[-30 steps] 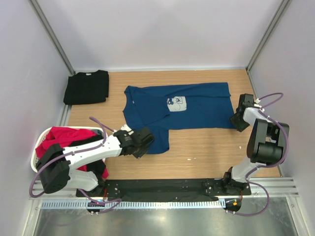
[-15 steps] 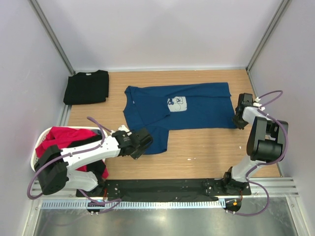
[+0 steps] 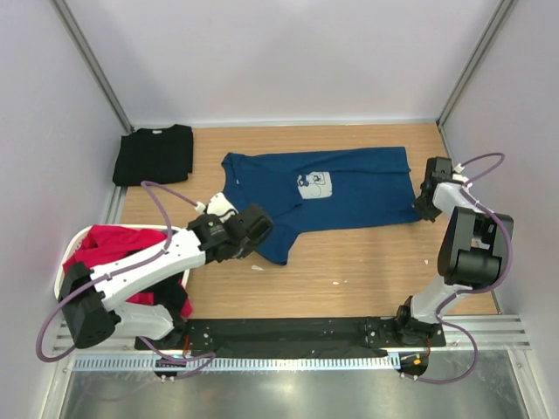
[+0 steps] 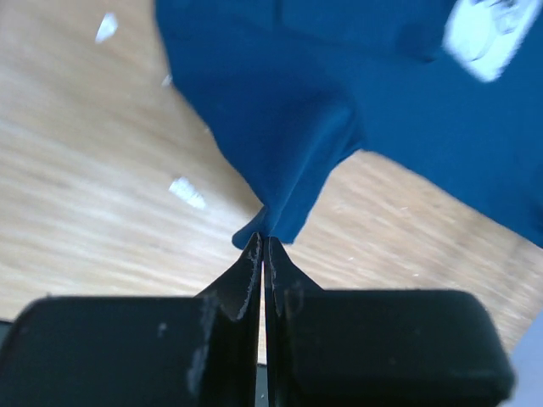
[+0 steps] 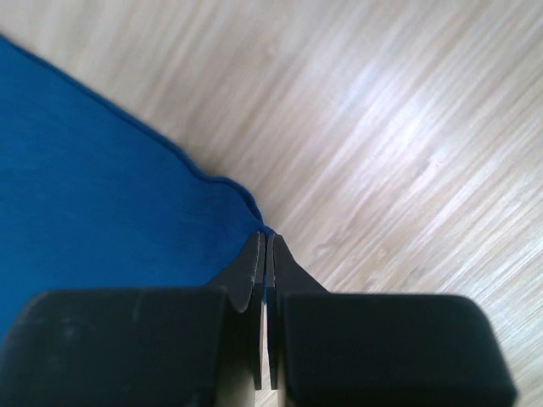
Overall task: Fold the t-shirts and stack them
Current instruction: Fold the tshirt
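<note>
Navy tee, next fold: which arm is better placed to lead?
Left, probably. The left gripper is shut on the navy tee at its near-left corner, cloth raised off the table, free to carry across. The right gripper pinches the near-right hem corner, which is just coming off the table.

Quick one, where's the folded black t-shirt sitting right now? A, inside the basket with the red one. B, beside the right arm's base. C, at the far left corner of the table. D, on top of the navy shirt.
C: the black t-shirt lies folded flat at the far left corner of the table, apart from the spread navy t-shirt.
</note>
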Robot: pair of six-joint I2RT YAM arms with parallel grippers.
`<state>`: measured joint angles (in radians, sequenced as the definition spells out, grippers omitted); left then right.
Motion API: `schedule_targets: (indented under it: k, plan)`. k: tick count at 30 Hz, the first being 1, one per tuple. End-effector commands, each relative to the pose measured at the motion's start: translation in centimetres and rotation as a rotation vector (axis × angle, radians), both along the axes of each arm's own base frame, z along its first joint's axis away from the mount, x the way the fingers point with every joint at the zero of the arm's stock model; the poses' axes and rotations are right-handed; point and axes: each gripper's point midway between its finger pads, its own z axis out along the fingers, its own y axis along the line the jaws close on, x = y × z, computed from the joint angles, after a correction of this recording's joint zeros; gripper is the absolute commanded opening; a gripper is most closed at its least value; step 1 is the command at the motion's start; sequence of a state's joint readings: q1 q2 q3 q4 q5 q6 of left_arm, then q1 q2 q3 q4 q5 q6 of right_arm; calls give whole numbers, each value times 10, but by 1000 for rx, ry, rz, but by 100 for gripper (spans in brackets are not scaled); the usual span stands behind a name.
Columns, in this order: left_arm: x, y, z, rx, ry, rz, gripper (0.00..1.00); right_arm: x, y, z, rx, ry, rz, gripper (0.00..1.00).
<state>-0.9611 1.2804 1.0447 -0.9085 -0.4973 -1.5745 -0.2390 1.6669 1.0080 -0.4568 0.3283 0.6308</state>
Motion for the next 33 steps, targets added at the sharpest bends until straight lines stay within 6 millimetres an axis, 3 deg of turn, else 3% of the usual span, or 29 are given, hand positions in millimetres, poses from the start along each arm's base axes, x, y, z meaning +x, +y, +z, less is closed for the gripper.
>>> schedule_targets:
  k: [1, 4, 6, 7, 8, 11, 12, 17, 20, 21, 25, 30, 33]
  plan:
    - [32, 8, 44, 39, -154, -31, 1, 31, -5, 39, -2, -96, 7, 1]
    - [57, -5, 64, 37, -205, -104, 1, 42, -4, 47, 16, -103, 0, 1]
    - [74, -11, 66, 111, -228, -190, 1, 49, -3, 53, 32, -115, -4, 1]
    - [84, -19, 81, 113, -268, -224, 0, 51, -3, 51, 40, -108, -6, 1]
    - [94, -24, 75, 158, -262, -254, 0, 52, -2, 52, 46, -110, -8, 1]
    - [119, -35, 87, 215, -307, -357, 0, 59, -2, 51, 59, -109, -20, 1]
    - [127, -39, 83, 228, -304, -378, 0, 60, -2, 52, 63, -105, -22, 1]
    - [178, -29, 98, 226, -368, -350, 0, 76, 0, 48, 104, -101, -33, 1]
    - [197, -37, 98, 256, -390, -406, 0, 78, 2, 38, 129, -60, -41, 1]
    - [203, -41, 108, 257, -415, -405, 0, 75, 3, 34, 138, -37, -48, 1]
    - [221, -47, 108, 280, -431, -406, 0, 79, 4, 42, 149, -59, -73, 1]
    - [237, -45, 108, 291, -446, -384, 0, 89, 0, 51, 140, -88, -88, 1]
    - [250, -37, 104, 297, -439, -357, 0, 92, 0, 41, 155, -62, -96, 1]
